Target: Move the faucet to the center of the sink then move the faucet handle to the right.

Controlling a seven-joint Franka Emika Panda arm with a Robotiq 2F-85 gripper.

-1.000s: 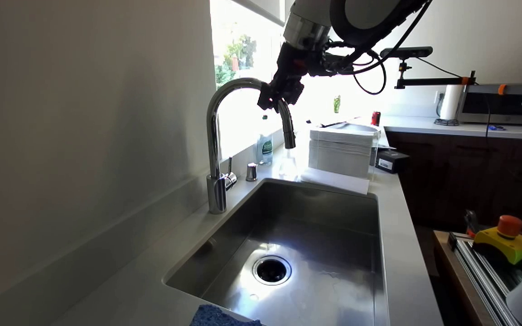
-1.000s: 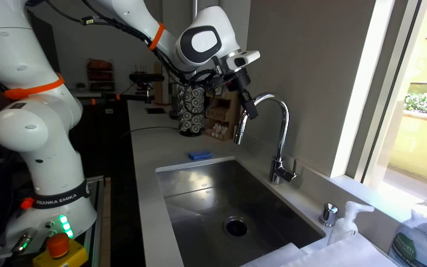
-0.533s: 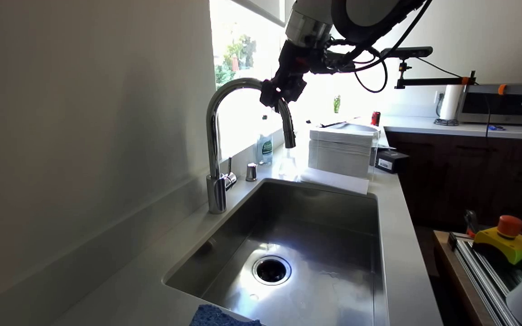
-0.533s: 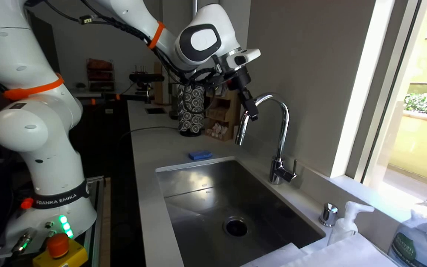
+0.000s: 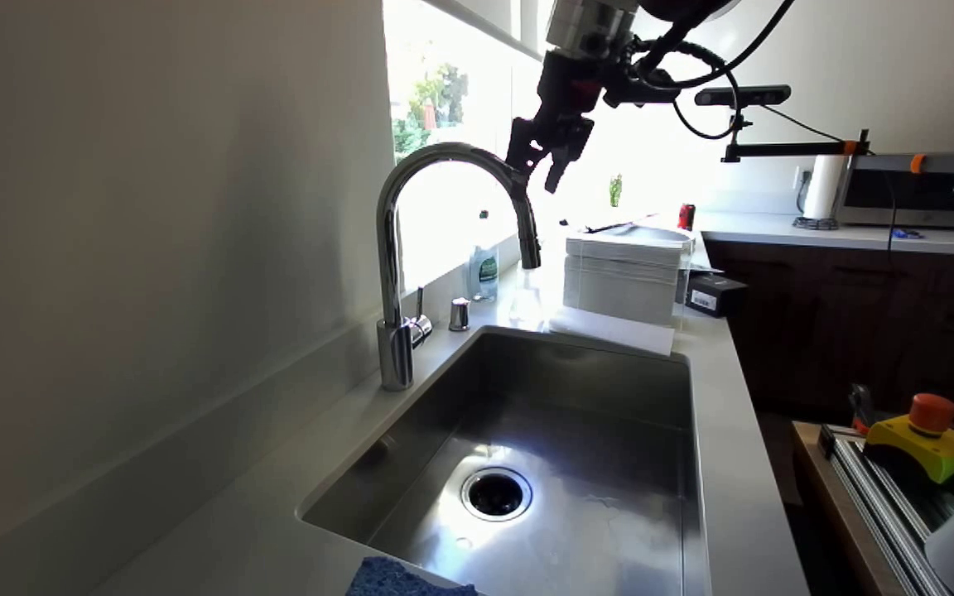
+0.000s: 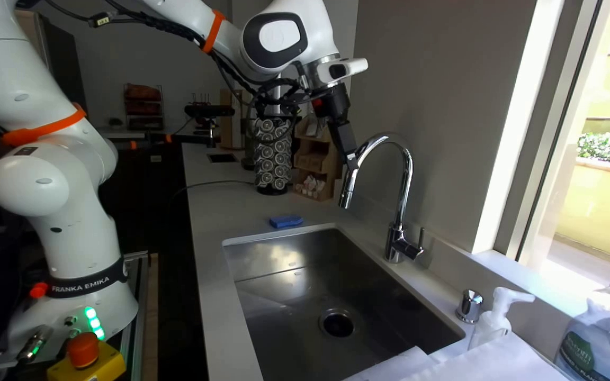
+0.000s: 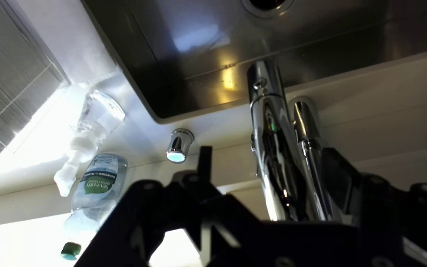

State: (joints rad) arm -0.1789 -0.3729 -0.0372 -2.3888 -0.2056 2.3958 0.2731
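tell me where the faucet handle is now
In an exterior view, the faucet handle juts right from the faucet base at the right edge of the sink.

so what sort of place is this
Most likely a kitchen, whether home or office I can't tell: a steel sink set into a pale counter, an arched chrome faucet beside it, and what looks like a dish-soap bottle nearby.

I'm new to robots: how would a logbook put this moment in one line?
Hand: open | Faucet: between the fingers in wrist view, contact unclear | Faucet handle: upright, untouched
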